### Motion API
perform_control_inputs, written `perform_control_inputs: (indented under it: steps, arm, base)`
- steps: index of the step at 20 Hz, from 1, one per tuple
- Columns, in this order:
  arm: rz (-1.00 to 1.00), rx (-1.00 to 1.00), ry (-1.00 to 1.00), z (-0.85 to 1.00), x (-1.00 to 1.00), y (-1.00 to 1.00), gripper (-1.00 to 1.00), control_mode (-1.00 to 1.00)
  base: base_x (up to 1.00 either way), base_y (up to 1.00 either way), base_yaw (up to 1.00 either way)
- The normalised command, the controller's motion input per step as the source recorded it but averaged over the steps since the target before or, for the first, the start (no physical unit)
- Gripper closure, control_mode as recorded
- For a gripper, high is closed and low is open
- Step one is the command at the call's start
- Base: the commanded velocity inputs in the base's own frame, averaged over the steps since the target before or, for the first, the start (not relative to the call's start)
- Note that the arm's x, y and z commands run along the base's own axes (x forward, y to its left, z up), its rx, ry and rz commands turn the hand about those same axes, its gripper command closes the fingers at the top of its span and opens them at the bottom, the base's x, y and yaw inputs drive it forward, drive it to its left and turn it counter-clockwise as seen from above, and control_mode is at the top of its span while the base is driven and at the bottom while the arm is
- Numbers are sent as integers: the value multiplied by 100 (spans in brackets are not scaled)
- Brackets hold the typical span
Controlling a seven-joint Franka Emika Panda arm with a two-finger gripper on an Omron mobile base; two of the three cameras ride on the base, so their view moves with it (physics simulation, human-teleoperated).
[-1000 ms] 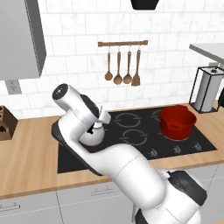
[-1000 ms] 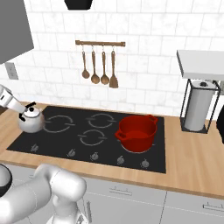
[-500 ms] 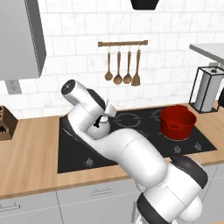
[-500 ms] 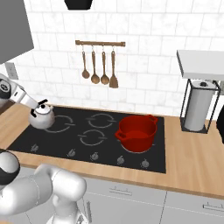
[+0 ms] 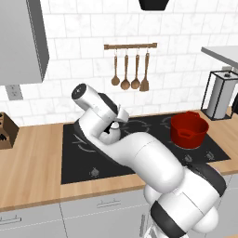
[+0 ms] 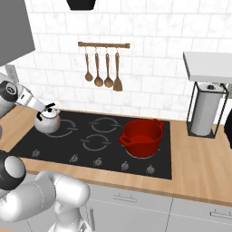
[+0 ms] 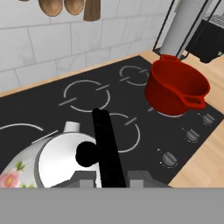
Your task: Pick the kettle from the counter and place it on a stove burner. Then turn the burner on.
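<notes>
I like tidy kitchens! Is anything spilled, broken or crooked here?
Nothing looks spilled or broken. The kettle sits level over the left end of the cooktop, held by its black handle in the gripper. The red pot stands upright on the right, and the spoons hang straight on their rail.

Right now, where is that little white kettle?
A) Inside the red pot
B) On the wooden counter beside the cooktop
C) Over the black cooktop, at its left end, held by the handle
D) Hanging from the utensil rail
C: in the right base view the kettle sits over the left end of the black cooktop, and the hand view shows the jaws around its black handle.
</notes>
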Motion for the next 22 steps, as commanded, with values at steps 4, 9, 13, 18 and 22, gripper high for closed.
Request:
perform_control_inputs:
  steps: [4,9,13,18,22]
  arm:
    - [1,-3,0,-4,26,-9,100,-100]
    - [4,-4,0,-19,28,0,100,-100]
    - [4,-5,0,-23,22,0,100,-100]
    - [2,-6,0,-19,28,0,100,-100]
    - [0,-6,0,-17,34,4,100,-100]
  base:
    - [0,0,0]
    - [0,0,0]
    - [0,0,0]
    - [0,0,0]
    - [0,0,0]
